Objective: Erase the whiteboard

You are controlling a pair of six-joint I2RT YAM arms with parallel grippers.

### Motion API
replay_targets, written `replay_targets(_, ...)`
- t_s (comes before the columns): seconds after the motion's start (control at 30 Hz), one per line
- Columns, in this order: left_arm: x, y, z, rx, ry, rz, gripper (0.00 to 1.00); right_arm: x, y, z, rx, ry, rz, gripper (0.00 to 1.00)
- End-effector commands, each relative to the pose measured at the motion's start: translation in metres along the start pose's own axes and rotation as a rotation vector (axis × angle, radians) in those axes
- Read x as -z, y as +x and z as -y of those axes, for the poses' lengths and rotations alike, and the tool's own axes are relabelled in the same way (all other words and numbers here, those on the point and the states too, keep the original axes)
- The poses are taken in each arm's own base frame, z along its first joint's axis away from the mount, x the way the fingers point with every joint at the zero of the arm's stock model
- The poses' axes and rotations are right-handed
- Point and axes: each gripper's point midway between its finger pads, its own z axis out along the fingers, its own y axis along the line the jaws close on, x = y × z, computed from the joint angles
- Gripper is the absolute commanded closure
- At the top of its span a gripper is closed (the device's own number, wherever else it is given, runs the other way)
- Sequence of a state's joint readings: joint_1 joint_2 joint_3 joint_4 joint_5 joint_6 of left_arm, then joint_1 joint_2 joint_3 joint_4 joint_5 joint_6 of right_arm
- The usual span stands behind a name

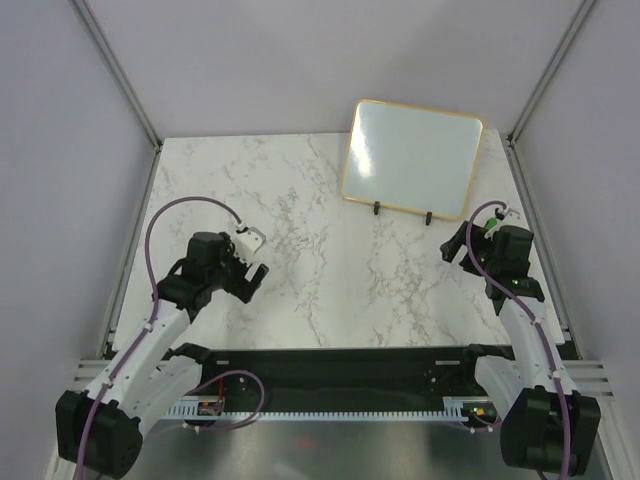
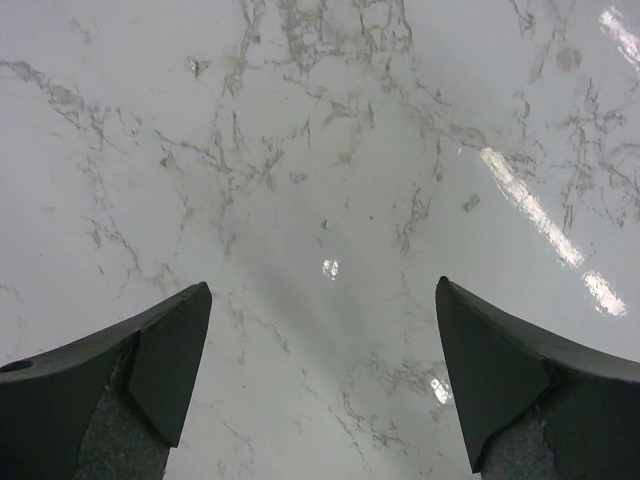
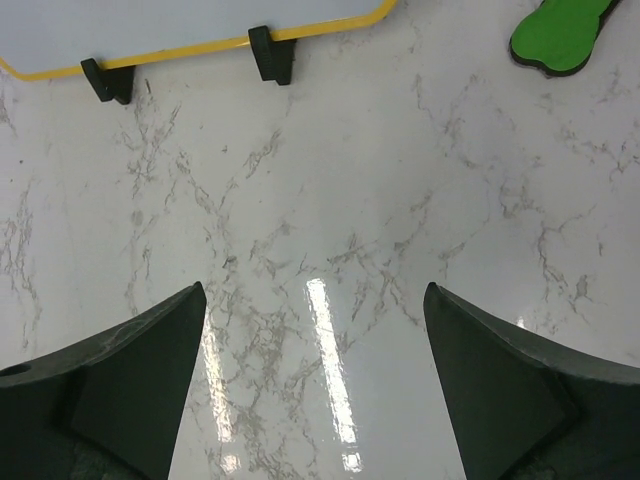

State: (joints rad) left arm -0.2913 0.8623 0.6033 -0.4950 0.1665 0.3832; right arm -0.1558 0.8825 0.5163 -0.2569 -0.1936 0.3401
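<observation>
Seeing board (image 1: 412, 158) at far right of table (image 1: 260, 180), standing on two black feet (image 1: 377, 208), face twd the arms, tipped back. Long axis runs L-R, right end a bit nearer than the left end. Face looks blank w/ glare, can't tell if any marks.

Views:
- Top cam: whole board, both arms. Board's top edge sits past the table's far edge in that view.
- R wrist cam: only the board's bottom edge, yellow-looking frame and both feet, plus green eraser (image 3: 560, 35) flat on the marble, right of the feet. Top cam doesn't show the eraser clearly.
- L wrist cam: marble only.

Grippers:
- L gripper (image 2: 322, 300): jaws spread wide over bare marble, mid-left of table, well apart from board.
- R gripper (image 3: 315, 300): jaws spread wide too, holding nothing, just near of the board's right foot, not touching.

Room: board's right end is close to the right rail (image 1: 535, 230), tight there. Open marble left of board and between board and arm bases.
</observation>
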Motion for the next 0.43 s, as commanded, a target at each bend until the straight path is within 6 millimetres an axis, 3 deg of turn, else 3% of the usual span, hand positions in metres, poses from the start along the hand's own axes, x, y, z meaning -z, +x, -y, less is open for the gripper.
replay_targets(0.0, 0.003, 0.009, 0.0, 0.011, -0.03, 0.02, 0.01, 0.001, 0.002, -0.009, 0.001, -0.053, 0.004, 0.02)
replay_targets(0.4, 0.01, 0.019, -0.004, 0.029, -0.072, 0.05, 0.01, 0.001, 0.008, -0.011, 0.013, -0.087, 0.035, 0.02)
